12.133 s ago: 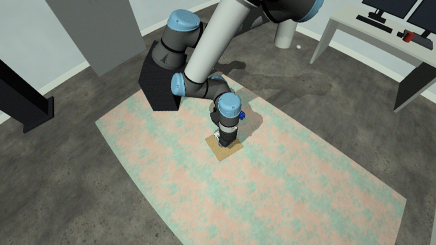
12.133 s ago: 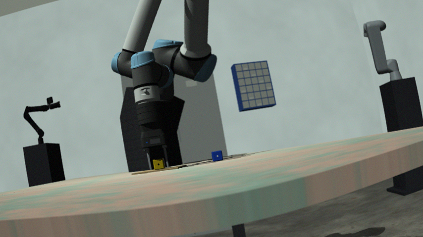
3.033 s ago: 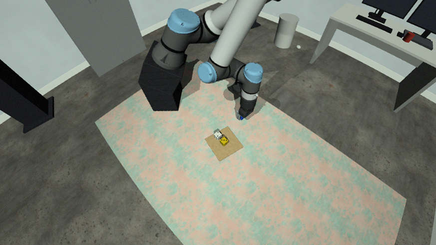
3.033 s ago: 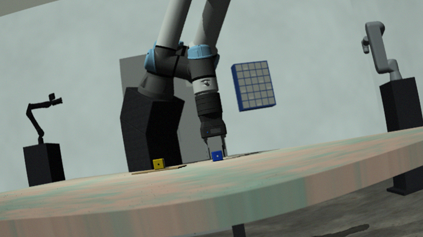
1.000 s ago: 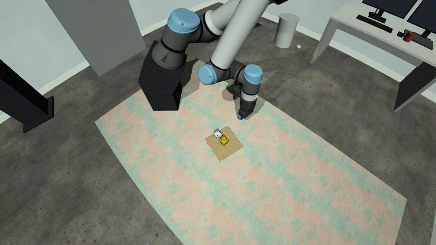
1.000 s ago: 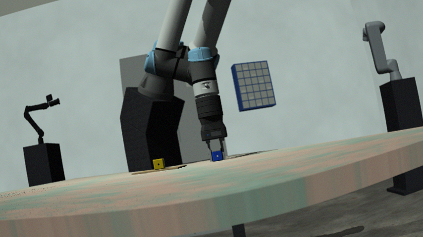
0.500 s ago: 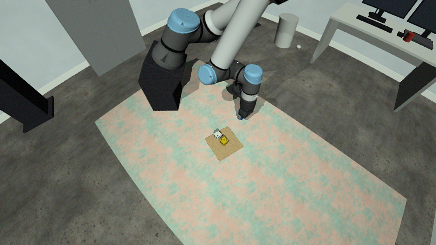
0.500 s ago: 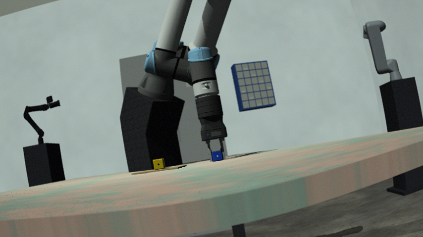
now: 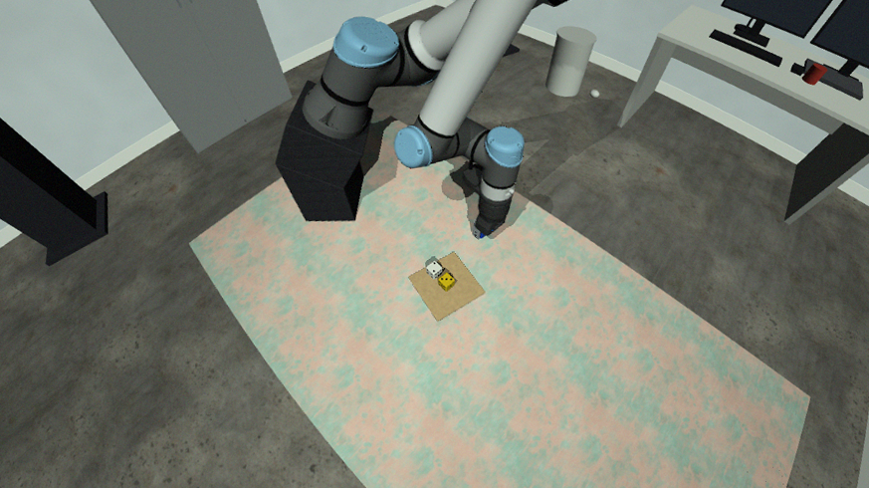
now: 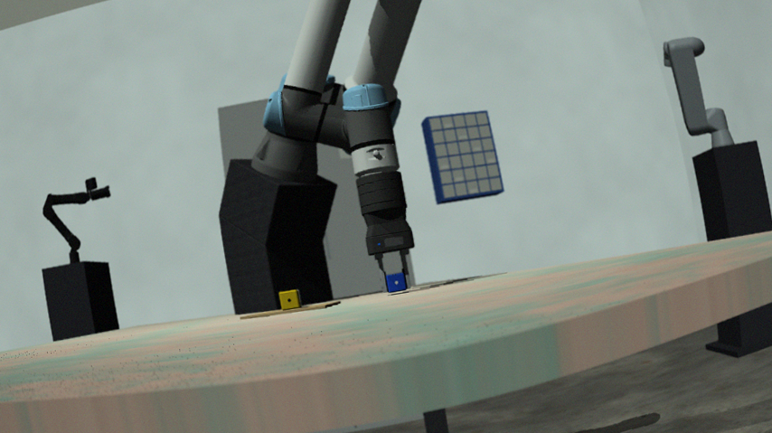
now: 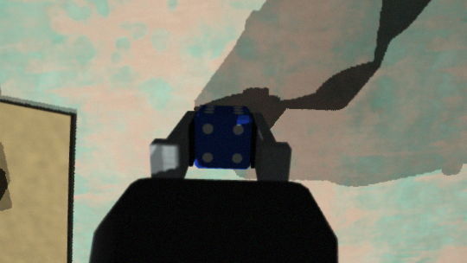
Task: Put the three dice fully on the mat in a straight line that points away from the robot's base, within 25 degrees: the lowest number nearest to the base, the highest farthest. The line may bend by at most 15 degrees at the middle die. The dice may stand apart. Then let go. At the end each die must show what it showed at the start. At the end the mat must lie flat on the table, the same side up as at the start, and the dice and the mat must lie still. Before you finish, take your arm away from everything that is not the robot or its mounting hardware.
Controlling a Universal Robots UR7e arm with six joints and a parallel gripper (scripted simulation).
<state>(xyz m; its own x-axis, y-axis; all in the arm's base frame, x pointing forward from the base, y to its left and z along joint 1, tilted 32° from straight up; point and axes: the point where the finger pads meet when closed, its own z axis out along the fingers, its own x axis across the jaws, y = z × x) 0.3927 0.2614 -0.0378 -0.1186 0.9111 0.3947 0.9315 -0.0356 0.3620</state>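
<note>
Fingers of the gripper [image 11: 222, 143] press against both side faces of the blue die [image 11: 222, 137], which fills the gap between them in the middle of the wrist view; the jaws stand about half open, closed as far as the die allows. The face turned toward the wrist camera shows four pips. In the exterior view the blue die [image 10: 395, 282] sits just right of centre, between the fingertips of the gripper [image 10: 394, 274], its base at or barely above the table [image 10: 395, 345]; whether it touches the surface cannot be told. The face toward that camera shows one pip.

Left of it in the exterior view lies the thin tan mat [image 10: 320, 306], flat on the table, with the yellow die [image 10: 289, 299] standing on it. From the top view the mat [image 9: 457, 298] lies a little below the frame's centre, carrying the yellow die [image 9: 447, 281] and, just above and left of it, the white die [image 9: 433, 268]; the two stand close together, and it is unclear whether they touch. The gripper [image 9: 481, 232] hangs to the upper right of the mat, off its edge, over bare table. In the wrist view the mat's edge [image 11: 39, 182] shows at the left of the frame, apart from the blue die.

The arm [image 9: 469, 31] reaches down from the upper centre of the top view, and its shadow falls across the table behind the held die.
</note>
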